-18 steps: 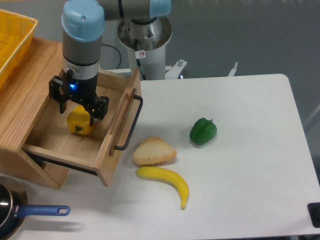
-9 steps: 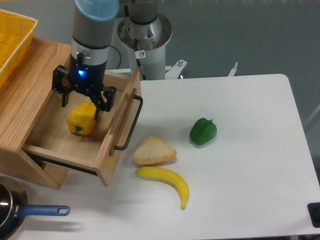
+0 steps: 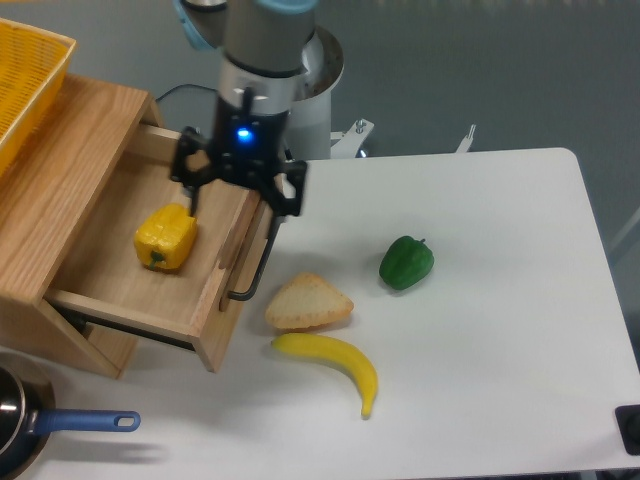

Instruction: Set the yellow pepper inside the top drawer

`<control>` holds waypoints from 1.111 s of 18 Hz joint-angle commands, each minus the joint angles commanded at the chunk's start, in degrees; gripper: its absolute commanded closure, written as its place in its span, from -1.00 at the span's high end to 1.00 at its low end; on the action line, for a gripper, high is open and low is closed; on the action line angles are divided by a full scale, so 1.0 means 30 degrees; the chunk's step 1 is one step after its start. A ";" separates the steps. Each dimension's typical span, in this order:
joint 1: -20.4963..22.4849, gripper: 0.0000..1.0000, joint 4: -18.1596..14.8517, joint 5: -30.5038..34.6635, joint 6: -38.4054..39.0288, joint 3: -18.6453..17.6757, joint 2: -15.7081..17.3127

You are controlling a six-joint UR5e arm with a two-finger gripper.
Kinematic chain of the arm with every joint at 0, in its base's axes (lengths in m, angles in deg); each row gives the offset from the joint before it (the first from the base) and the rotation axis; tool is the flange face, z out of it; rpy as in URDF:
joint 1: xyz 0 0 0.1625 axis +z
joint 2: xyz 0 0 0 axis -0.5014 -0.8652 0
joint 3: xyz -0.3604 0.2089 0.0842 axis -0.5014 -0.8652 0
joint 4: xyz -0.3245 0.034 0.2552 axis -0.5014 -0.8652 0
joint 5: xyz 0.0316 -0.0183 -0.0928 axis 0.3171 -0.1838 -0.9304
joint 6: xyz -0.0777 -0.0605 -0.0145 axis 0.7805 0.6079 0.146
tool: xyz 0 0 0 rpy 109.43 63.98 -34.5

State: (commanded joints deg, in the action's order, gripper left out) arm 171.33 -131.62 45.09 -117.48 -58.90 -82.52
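Observation:
The yellow pepper (image 3: 164,238) lies inside the open top drawer (image 3: 120,290), on its wooden floor near the middle, with its green stem toward the front. My gripper (image 3: 238,198) hangs above the drawer's right front wall, up and to the right of the pepper and apart from it. Its black fingers (image 3: 279,196) are spread wide and hold nothing. The drawer's black bar handle (image 3: 258,262) shows below the gripper.
A green bell pepper (image 3: 406,262), a piece of bread (image 3: 307,303) and a banana (image 3: 330,361) lie on the white table right of the drawer. A yellow plastic basket (image 3: 25,80) sits on the cabinet top. A pan with a blue handle (image 3: 75,423) is at the bottom left.
The gripper opened a little wider, rose, and moved right, from over the yellow pepper to above the drawer's front wall. The pepper stays on the drawer floor.

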 joint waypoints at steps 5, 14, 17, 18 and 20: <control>0.2107 1.00 0.0148 0.0030 -0.4271 -0.0029 -0.0673; 0.2903 1.00 0.0645 0.4972 -1.0429 -0.0204 -0.3279; 0.2990 1.00 0.0675 0.5713 -1.1397 -0.0263 -0.4099; 0.3136 1.00 0.0704 0.5684 -1.2068 -0.0234 -0.4596; 0.3371 1.00 0.0850 0.5742 -1.4057 -0.0001 -0.5622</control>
State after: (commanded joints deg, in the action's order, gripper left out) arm 181.44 -129.07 62.31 -159.65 -58.91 -99.39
